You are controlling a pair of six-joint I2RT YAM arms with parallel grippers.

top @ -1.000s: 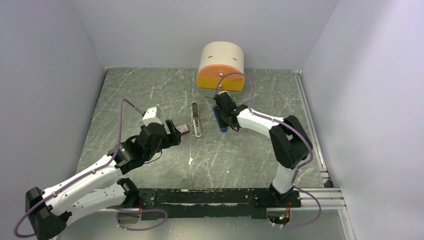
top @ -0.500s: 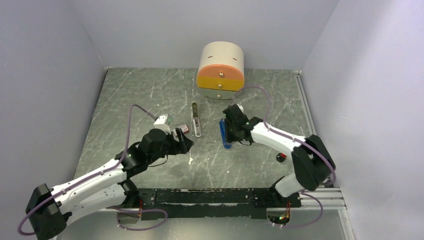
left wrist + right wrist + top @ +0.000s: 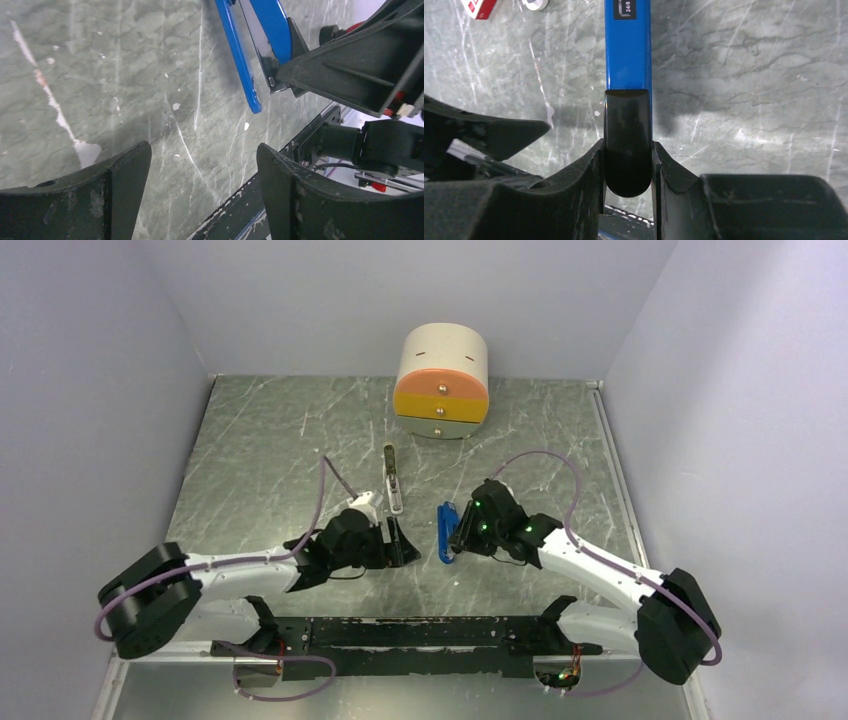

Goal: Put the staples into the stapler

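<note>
Stapler point(image 3: 628, 55), blue, with a black rounded rear cap and a small label reading 24/8 on its upper face. Location: near half of the bench point(image 3: 270, 440), slightly right of centre, between the two claws. Long axis: roughly from the near edge toward the far wall, with a slight lean. The black cap is toward the near edge and the blue nose toward the far side. Held by: right claw point(image 3: 628, 150), clenched on the black cap with one finger against each side, the blue length running straight out ahead of it. The left wrist view shows the stapler as a thin blue limb and a broader blue limb side by side, with a narrow gap between them. Its shadow falls on the bench beside it, and whether it touches the surface cannot be told. Left claw point(image 3: 202, 155): released, fingers spread wide with bare bench showing between them, low and just left of the stapler, apart from it. Long narrow metal piece point(image 3: 393, 480): flat on the bench beyond the left claw, axis also near-to-far. Red-and-white box point(image 3: 478, 7): small, on the bench left of the stapler's nose, partly cut off by the edge of the right wrist view. Cream cabinet point(image 3: 441, 380), round-topped, with orange and yellow drawer fronts: at the far edge, well apart from the rest.
</note>
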